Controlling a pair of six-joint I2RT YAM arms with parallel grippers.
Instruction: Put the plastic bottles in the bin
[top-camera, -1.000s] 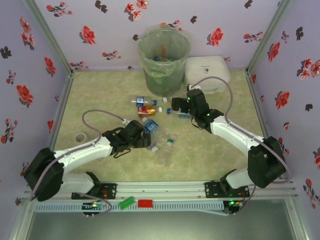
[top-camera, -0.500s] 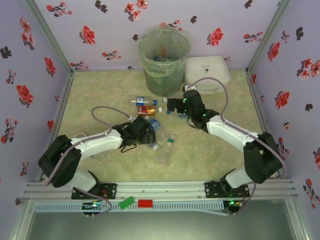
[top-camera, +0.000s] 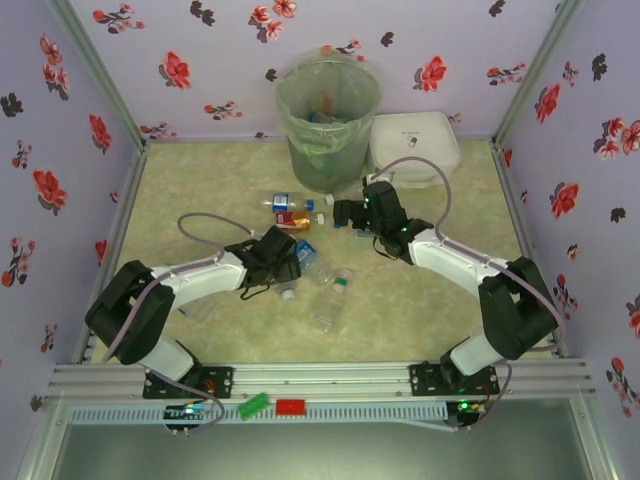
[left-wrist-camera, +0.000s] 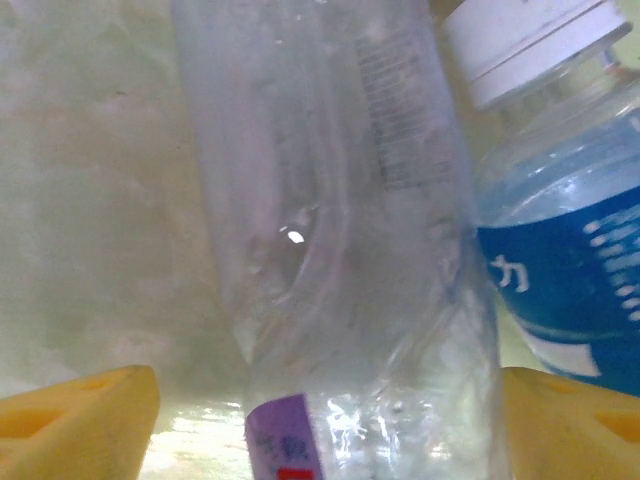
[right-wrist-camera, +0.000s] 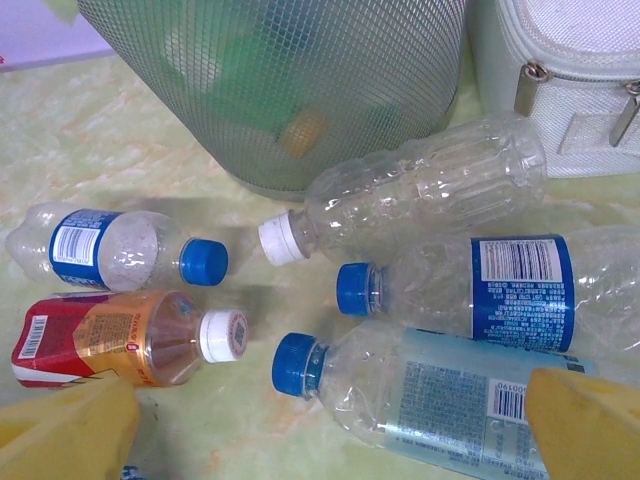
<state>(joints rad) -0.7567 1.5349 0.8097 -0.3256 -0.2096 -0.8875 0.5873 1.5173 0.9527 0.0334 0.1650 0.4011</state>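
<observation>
The bin (top-camera: 328, 110) stands at the back with bottles inside; its mesh wall (right-wrist-camera: 300, 80) shows in the right wrist view. My left gripper (top-camera: 287, 266) is low on the table, its jaws straddling a clear crumpled bottle (left-wrist-camera: 340, 250). The right fingertip (left-wrist-camera: 570, 420) is against the bottle, while the left fingertip (left-wrist-camera: 80, 420) stands a little off it. A blue-labelled bottle with a white cap (left-wrist-camera: 560, 250) lies beside it. My right gripper (top-camera: 345, 212) hovers open over a blue-capped clear bottle (right-wrist-camera: 440, 400). Around it lie a red-orange bottle (right-wrist-camera: 120, 340) and several clear ones (right-wrist-camera: 420, 190).
A white zipped box (top-camera: 415, 145) sits right of the bin, close behind the right gripper. Another clear bottle (top-camera: 330, 300) lies toward the near edge, and a tape roll (top-camera: 160, 275) lies at the left. Flowered walls enclose the table.
My left gripper has come down onto the clear bottle and its jaws have narrowed around it. The right gripper has shifted slightly left over the bottles by the bin.
</observation>
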